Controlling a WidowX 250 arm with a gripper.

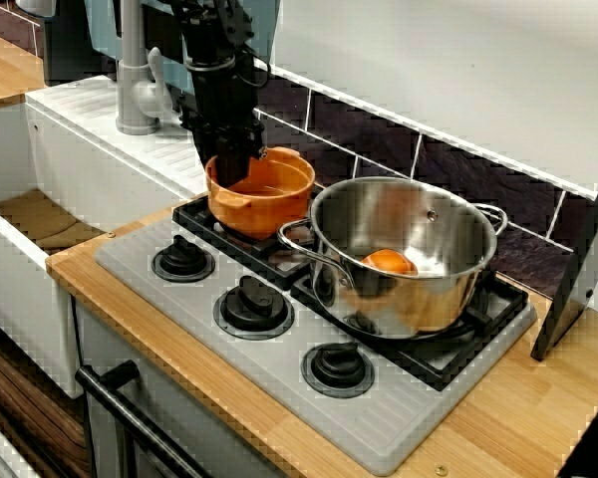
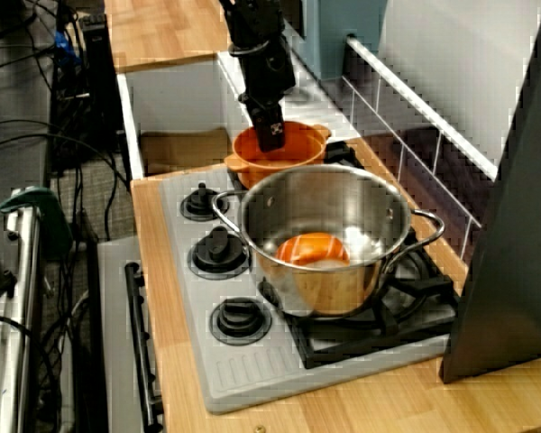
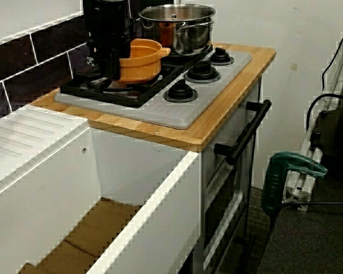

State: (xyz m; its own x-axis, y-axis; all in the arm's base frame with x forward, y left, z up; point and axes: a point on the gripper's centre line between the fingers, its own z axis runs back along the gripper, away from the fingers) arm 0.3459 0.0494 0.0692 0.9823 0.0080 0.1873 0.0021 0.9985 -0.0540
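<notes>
An orange pot point(image 1: 274, 194) point(image 2: 293, 153) point(image 3: 140, 60) sits on the back left burner of a grey toy stove point(image 1: 279, 373). My black gripper point(image 1: 235, 167) point(image 2: 270, 135) point(image 3: 110, 64) comes down from above onto the pot's rim on the sink side. One finger is inside the pot and one outside, and they stand close together on the rim. Right beside it stands a steel pot point(image 1: 409, 294) point(image 2: 334, 289) point(image 3: 186, 28) holding a round orange object point(image 1: 389, 262) point(image 2: 311, 248).
Three black knobs point(image 1: 252, 304) line the stove's front. A white sink point(image 1: 50, 219) point(image 3: 86, 245) with a grey faucet point(image 1: 135, 90) lies left of the stove. A dark leaning panel point(image 1: 578, 269) point(image 2: 514, 225) stands at the counter's right end. Tiled wall runs behind.
</notes>
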